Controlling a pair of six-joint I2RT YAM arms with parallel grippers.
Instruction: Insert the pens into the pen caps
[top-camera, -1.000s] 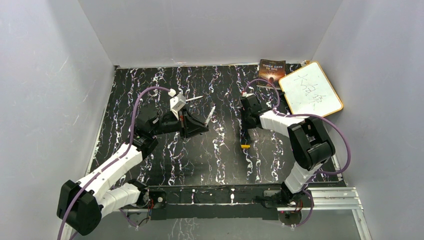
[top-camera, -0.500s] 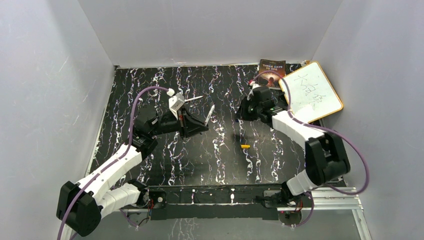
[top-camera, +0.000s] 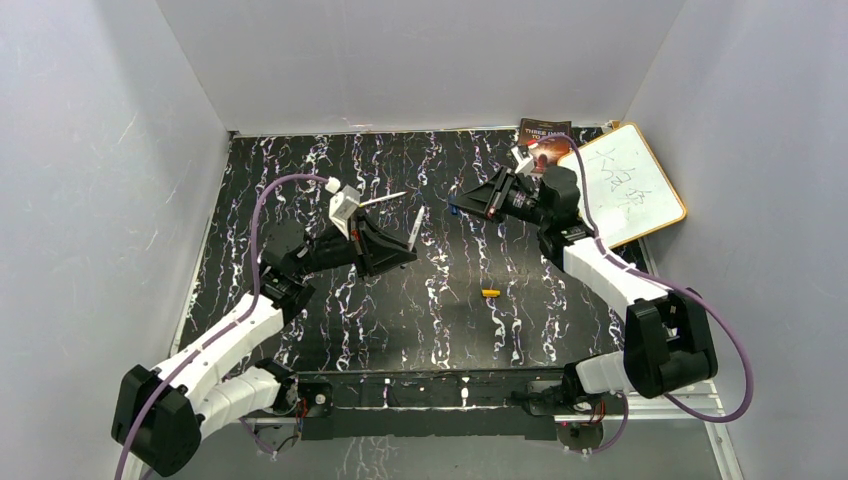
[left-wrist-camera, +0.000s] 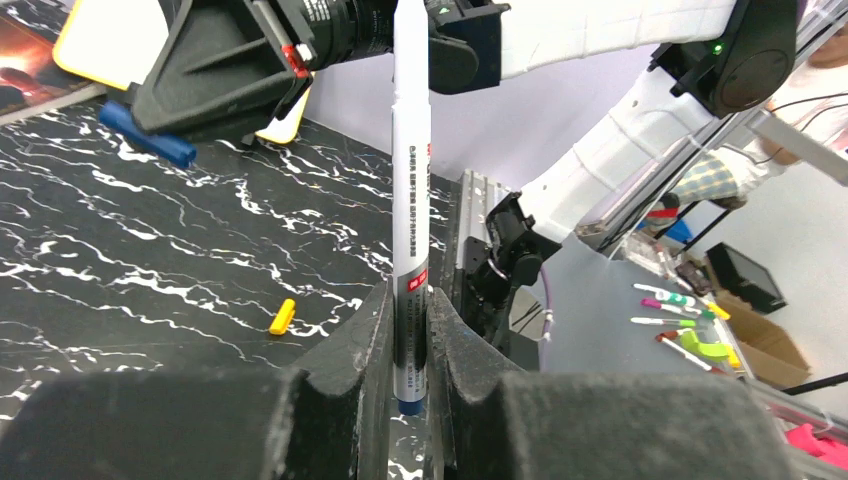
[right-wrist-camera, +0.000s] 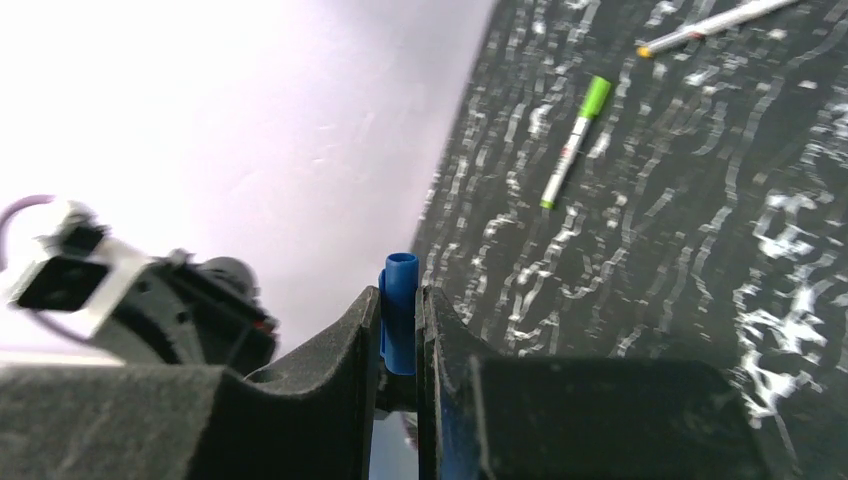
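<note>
Marble table (top-camera: 300, 180): one orange cap (top-camera: 490, 293); left fingers (left-wrist-camera: 378, 335) grip pen (left-wrist-camera: 411, 180), right fingers (right-wrist-camera: 368, 330) blue cap (right-wrist-camera: 400, 300).

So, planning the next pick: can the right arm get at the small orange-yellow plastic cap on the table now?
Probably not yet: the path to the orange-yellow cap looks free, but the right gripper is shut on a blue plastic cap.

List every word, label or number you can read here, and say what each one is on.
"THREE DAYS TO SEE": on the cover of the book at the far edge of the table, small but legible.
On the whiteboard: handwritten scribbles, not readable.
On the pen in the left wrist view: a line of print along the barrel, too small to read.
Nothing else is legible.
</note>
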